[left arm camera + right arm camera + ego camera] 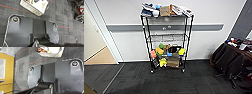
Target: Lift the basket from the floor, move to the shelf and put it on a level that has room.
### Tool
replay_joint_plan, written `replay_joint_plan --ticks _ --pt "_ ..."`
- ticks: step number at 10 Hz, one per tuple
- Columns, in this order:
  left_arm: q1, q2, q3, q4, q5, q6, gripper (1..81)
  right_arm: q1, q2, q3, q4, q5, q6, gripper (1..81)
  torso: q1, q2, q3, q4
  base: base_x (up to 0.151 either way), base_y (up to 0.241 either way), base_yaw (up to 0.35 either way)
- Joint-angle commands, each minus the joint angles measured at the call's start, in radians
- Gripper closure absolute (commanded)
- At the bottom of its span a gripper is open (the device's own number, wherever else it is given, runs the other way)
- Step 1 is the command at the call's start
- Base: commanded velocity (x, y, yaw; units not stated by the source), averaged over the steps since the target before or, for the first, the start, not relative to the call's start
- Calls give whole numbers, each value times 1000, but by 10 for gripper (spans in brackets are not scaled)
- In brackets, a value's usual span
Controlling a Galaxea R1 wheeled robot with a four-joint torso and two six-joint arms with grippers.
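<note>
From my remote seat, the head camera looks down on the shelf [167, 41], a tall narrow wire rack with black posts standing on dark grey carpet against a white wall. Its top tier is piled with boxes and blue cloth, the level [166, 38] below that is a bare silver grid, and the lower tiers are crowded with bright toys. An open doorway with tan wood flooring lies to one side, and a dark draped tabletop [234, 53] with clutter to the other. Both wrist cameras look past the robot's own dark plate at the basket [34, 5], a beige woven rectangle with a pale lining and yellow items, sitting on the floor [65, 16] ahead of each arm. I cannot tell whether either claw is open or closed, since the fingers are not clear to me. I judge the lift has not begun: the basket rests on the carpet, apart from both arms. The risks I see are a lopsided grip tipping the contents out, or the rim catching on the rack's posts, since the free level sits close under the loaded top tier. A yellow panel [6, 70] stands near the right arm and could be bumped. No brand, label or writing is readable anywhere.
</note>
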Motion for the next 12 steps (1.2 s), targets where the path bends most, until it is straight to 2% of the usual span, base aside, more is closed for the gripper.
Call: replay_joint_plan --ticks 1,2,3,4,8,9,10,12 --pt "-26 -12 -6 -4 56 -2 10 47 -9 11 1 -52 1 10 0 0 0 0 0 0 0" --pt "-26 -11 -12 -5 52 -2 10 47 -8 9 3 -52 1 10 0 0 0 0 0 0 0" --pt "-29 -14 -6 -12 52 -4 10 45 -6 9 3 -52 1 10 65 -101 0 0 0 0 0" --pt "-31 -15 -6 -24 55 -4 10 45 -6 9 4 -52 1 10 69 -109 0 0 0 0 0" --pt "-54 -37 -7 -148 58 -16 10 47 0 9 12 -54 2 10 146 -233 0 0 0 0 0" --pt "-54 -40 -10 -143 59 -14 10 47 -3 2 13 -52 5 10 167 -265 -94 0 0 0 0" --pt "-60 -42 -13 -140 59 -14 10 47 0 -15 13 -52 11 10 182 -292 -102 0 0 0 0" --pt "-74 -48 -15 -153 58 -22 10 54 -2 -21 15 -52 27 10 214 -343 -147 0 0 0 0"
